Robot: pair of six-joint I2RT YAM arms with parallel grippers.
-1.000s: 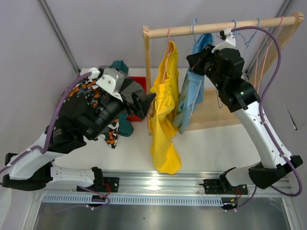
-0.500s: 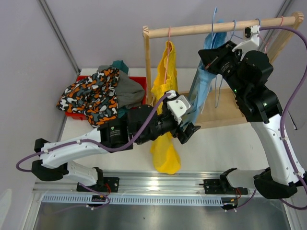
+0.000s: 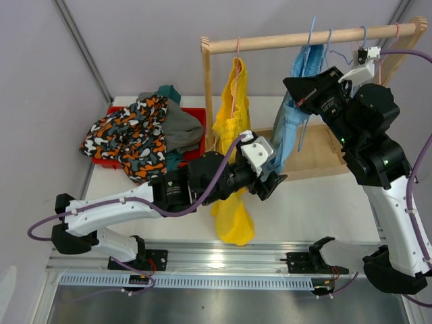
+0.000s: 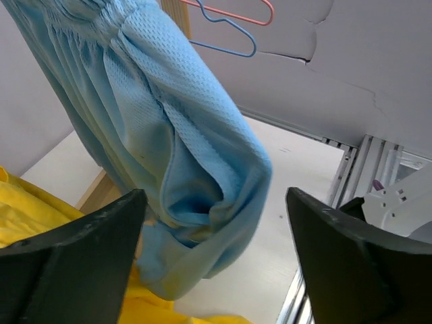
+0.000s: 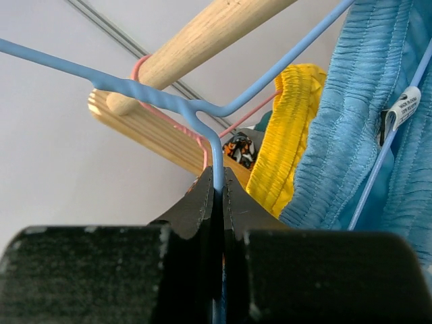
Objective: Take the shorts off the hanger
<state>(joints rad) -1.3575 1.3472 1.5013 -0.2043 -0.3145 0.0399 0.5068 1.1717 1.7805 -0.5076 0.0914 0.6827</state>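
Note:
Light blue shorts [image 3: 289, 131] hang on a blue hanger [image 3: 312, 34] next to the wooden rod [image 3: 270, 40]. My right gripper [image 3: 299, 91] is shut on the blue hanger's neck [image 5: 216, 158], with the light blue shorts [image 5: 368, 115] beside it. My left gripper [image 3: 273, 181] is open, and the lower end of the light blue shorts [image 4: 182, 155] hangs between its fingers [image 4: 88, 243]. Yellow shorts [image 3: 231, 128] hang on a pink hanger [image 3: 236, 54] at the rod's left end. Camouflage [image 3: 128, 138], grey [image 3: 182, 125] and teal [image 3: 169, 91] shorts lie piled at the left.
The pile lies on a red tray [image 3: 197, 113]. Empty blue and pink hangers [image 3: 351, 50] hang at the rod's right end. The wooden rack's base [image 3: 324, 155] lies under the rod. The yellow shorts' lower end [image 3: 233, 223] reaches near the front rail.
My left arm has swung from the pile at the left across to the light blue shorts' lower end. My right gripper has carried the blue hanger and shorts to the right.

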